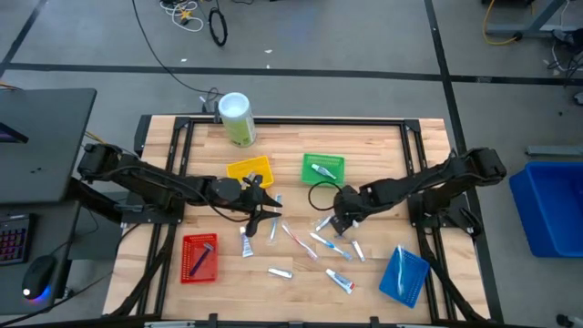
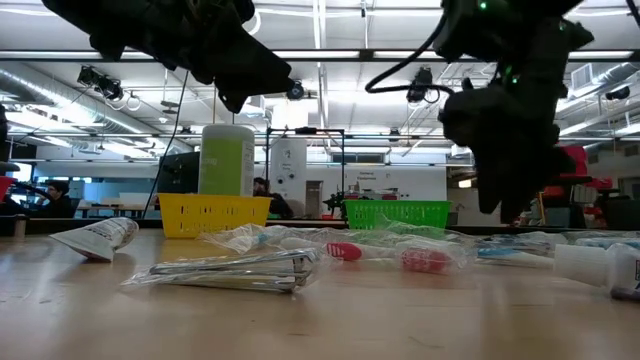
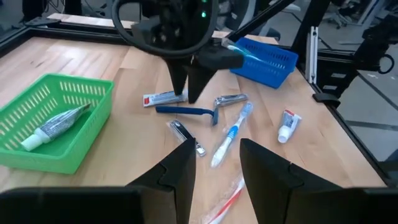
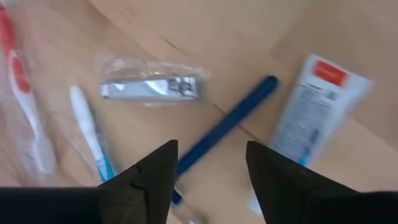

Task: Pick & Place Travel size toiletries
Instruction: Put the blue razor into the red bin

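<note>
Travel-size toiletries lie scattered on the table's middle: a blue razor (image 4: 230, 124) (image 3: 186, 111), a wrapped nail clipper (image 4: 152, 88), a white tube (image 4: 317, 106), and blue-white (image 3: 230, 134) and red (image 4: 22, 81) toothbrushes. My right gripper (image 4: 211, 168) (image 1: 340, 221) is open and points down over the razor, one finger on either side of its handle, touching nothing. My left gripper (image 3: 214, 165) (image 1: 269, 211) is open and hovers over a wrapped blue-white toothbrush, facing the right gripper. Another tube (image 3: 53, 124) lies in the green basket (image 3: 37, 102).
Four small baskets stand around the pile: yellow (image 1: 249, 170), green (image 1: 323, 168), red (image 1: 199, 258) and blue (image 1: 404, 273). A white-lidded green canister (image 1: 235, 118) stands at the far edge. More tubes (image 1: 339, 282) lie toward the near edge. A black cable loop (image 1: 321, 195) sticks out from my right wrist.
</note>
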You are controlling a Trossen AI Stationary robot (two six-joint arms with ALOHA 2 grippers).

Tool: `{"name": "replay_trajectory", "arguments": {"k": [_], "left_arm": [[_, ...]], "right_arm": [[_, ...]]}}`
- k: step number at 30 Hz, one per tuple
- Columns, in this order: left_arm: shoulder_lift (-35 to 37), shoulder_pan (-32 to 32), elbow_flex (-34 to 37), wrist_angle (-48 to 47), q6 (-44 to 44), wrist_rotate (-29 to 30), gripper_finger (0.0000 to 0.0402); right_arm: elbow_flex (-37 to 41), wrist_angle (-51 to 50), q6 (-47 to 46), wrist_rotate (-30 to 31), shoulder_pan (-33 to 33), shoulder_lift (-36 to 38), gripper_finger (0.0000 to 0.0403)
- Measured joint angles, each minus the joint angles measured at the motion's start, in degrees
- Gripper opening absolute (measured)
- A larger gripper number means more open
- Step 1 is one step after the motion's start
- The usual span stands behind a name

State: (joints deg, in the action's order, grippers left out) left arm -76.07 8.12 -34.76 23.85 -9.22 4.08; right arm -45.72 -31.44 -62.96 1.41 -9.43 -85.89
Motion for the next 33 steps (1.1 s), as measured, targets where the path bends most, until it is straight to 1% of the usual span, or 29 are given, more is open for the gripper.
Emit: {"name": "replay_trajectory", "arguments": {"k": [3, 7, 13, 20, 27, 30, 33], "left_arm": [[0.0, 0.0, 0.0, 0.09, 1.06, 0.0, 0.0133], [0.0, 0.0, 0.0, 0.07, 3.48, 0.0, 0.0133], [0.0, 0.0, 0.0, 0.07, 4.55, 0.0, 0.0133], [0.0, 0.0, 0.0, 0.05, 5.42, 0.0, 0.0133], [0.0, 0.0, 0.0, -0.04, 5.47, 0.01, 0.0133], [0.0, 0.0, 0.0, -0.17, 5.39, 0.0, 0.0133], [0.0, -0.02, 0.0, -0.26, 5.14, 0.0, 0.0133]], "right_arm": [[3.73, 8.4, -0.47, -0.4, 0.03, 0.0, 0.0192], [6.23, 12.77, -3.2, -0.7, 0.43, 0.11, 0.0187], [6.96, 13.2, -4.97, -0.44, 0.34, 0.21, 0.0189], [5.46, 12.91, -0.21, -0.34, 0.34, 0.07, 0.0182], [4.0, 11.33, 1.45, -0.12, 0.36, 2.05, 0.0175], [4.01, 9.81, -0.24, 0.08, 0.07, 2.43, 0.0177], [4.98, 9.64, -2.85, 2.17, -0.41, 1.78, 0.0186]]}}
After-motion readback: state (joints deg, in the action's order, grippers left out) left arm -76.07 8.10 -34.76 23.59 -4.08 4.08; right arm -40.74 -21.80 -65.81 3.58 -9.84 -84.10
